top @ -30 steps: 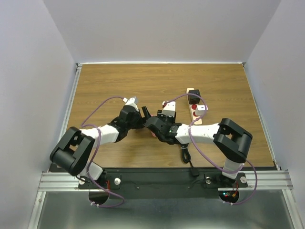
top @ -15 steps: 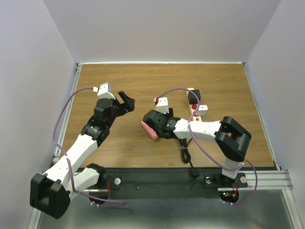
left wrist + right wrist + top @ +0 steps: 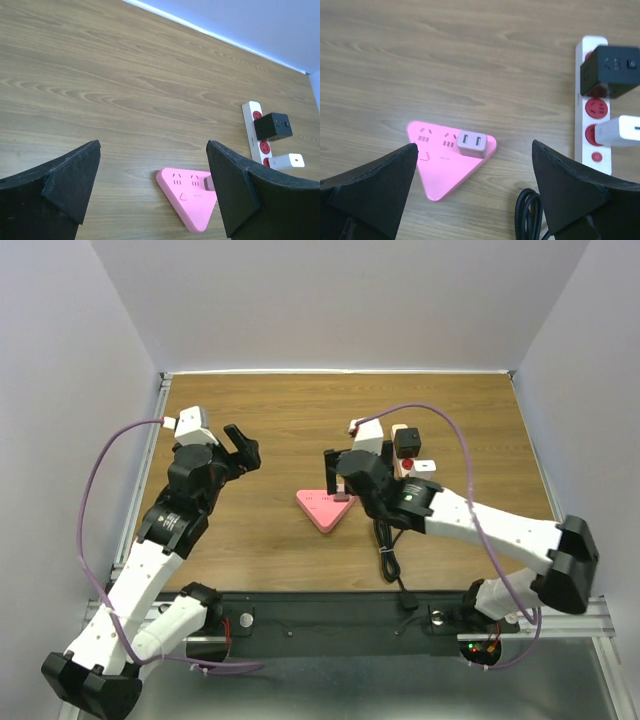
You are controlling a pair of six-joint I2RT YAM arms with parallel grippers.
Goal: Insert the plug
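Over the table (image 3: 470, 410), top external view: a pink triangular socket block (image 3: 318, 510) lies flat near the middle of the wooden surface. The plug (image 3: 345, 498), a small pale adapter, sits on the block's right corner. The right gripper (image 3: 339, 480) hovers directly above that corner, fingers apart, holding nothing. The left gripper (image 3: 245, 445) is raised well to the left of the block, likewise spread and empty. A white power strip (image 3: 400, 429) lies beyond the right arm and carries a black adapter (image 3: 407, 443) and a white adapter (image 3: 425, 467). A coiled black cable (image 3: 387, 558) lies near the front edge, to the right of the block.

Left wrist view: the two black fingers (image 3: 65, 180) stand wide apart with wood and the pink block between them. The block shows low in the frame, plug at its right corner; the white power strip is well apart at right.

Right wrist view: the fingers (image 3: 375, 185) are wide apart, one either side of the block and clear of it. The plug stands upright on the block's right-hand corner, two rectangular slots on its top face. It appears seated, though this angle does not show whether the pins are fully home. On the white power strip a red socket shows between the two adapters.
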